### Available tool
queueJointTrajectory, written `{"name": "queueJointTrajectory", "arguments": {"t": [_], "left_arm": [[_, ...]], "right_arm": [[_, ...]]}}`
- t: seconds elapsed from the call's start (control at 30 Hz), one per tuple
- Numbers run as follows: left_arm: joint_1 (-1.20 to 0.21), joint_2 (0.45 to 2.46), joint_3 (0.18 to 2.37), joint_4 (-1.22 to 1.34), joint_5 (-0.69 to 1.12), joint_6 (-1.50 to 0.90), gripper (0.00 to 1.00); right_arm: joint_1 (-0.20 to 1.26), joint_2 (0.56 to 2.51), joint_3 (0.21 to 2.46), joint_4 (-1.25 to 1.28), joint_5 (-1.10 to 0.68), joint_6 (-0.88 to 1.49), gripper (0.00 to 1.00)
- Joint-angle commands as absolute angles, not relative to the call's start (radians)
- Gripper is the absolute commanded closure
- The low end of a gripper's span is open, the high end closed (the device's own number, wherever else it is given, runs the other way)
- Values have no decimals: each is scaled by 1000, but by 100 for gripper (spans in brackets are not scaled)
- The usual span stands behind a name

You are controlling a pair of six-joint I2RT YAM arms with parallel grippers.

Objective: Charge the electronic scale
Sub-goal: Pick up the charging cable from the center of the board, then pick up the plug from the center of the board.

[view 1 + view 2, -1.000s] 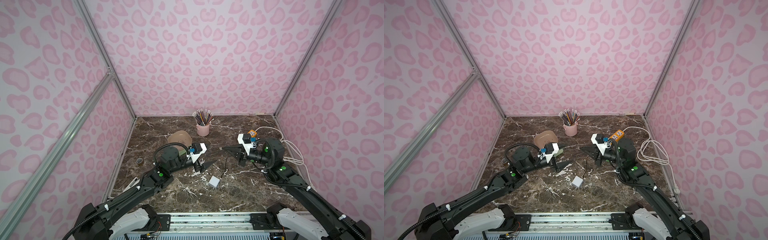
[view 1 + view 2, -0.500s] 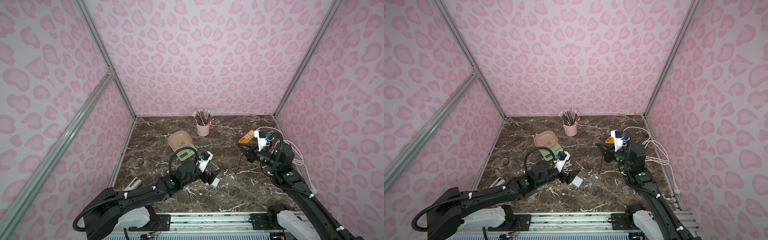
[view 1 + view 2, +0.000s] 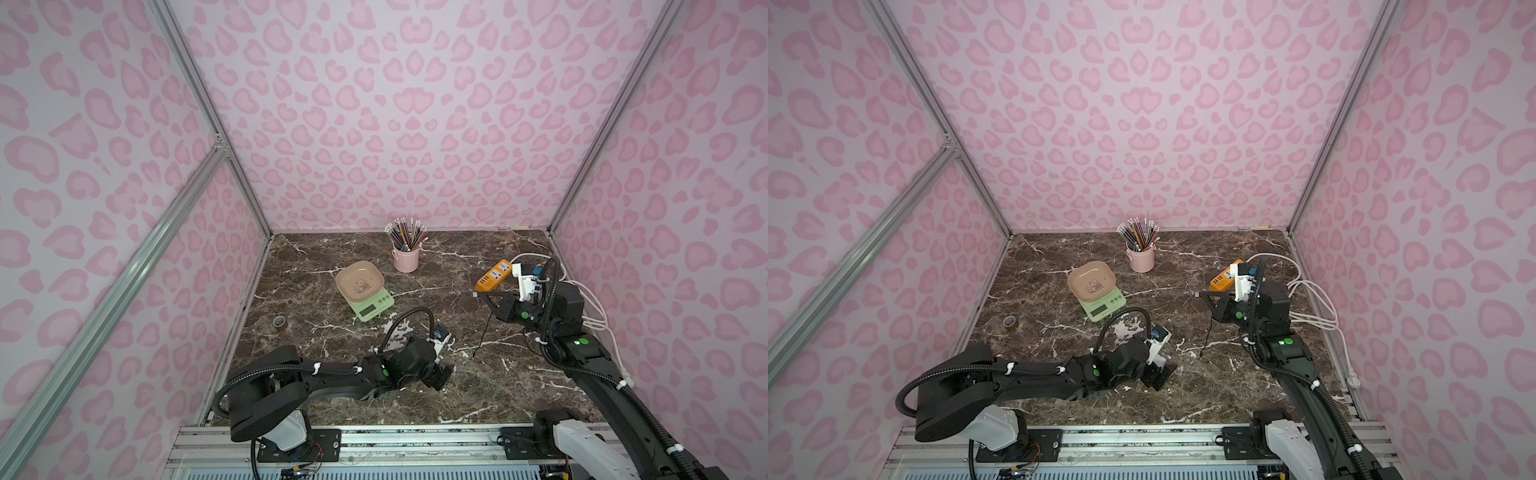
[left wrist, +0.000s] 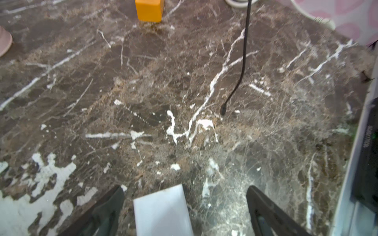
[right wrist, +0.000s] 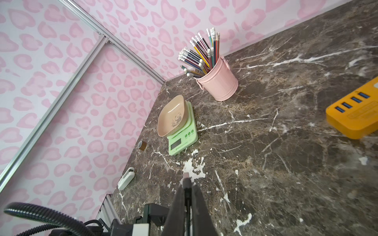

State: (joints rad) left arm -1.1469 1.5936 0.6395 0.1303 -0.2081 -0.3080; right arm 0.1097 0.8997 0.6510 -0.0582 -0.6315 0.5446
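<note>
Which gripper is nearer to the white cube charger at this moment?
Left. The left gripper is right at the white cube charger, which sits between its open jaws. The right gripper is well away, beside the orange power strip, shut on the black cable.

Light is even and diffuse in both top views: walls (image 3: 415, 124) bright, bench (image 3: 457, 257) darker, only soft shadows beneath the arms (image 3: 332, 370). In the left wrist view there is a pale sheen on the marble beside the white cube (image 4: 162, 210), which is out of focus. In the right wrist view the orange power strip (image 5: 353, 114) is smeared at its edges.
</note>
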Motion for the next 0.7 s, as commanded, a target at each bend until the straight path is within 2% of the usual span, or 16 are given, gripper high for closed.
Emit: {"name": "queueJointTrajectory", "arguments": {"t": [0.0, 0.17, 0.37, 0.47, 0.57, 0.67], "left_arm": [[-1152, 1620, 646, 111, -240, -358, 5], [-1154, 1664, 649, 96, -247, -368, 7], [-1154, 1722, 677, 82, -275, -373, 15], [-1154, 1725, 675, 87, -290, -361, 29], [-1153, 1711, 665, 113, -291, -331, 50], [-1152, 1706, 663, 130, -288, -294, 53]], "right_arm": [[107, 916, 670, -61, -644, 561, 100], [106, 939, 676, -62, -661, 557, 100], [105, 963, 686, -83, -671, 541, 100], [106, 965, 688, -94, -672, 537, 100], [106, 965, 686, -99, -674, 536, 100], [106, 967, 683, -103, -679, 538, 100]]}}
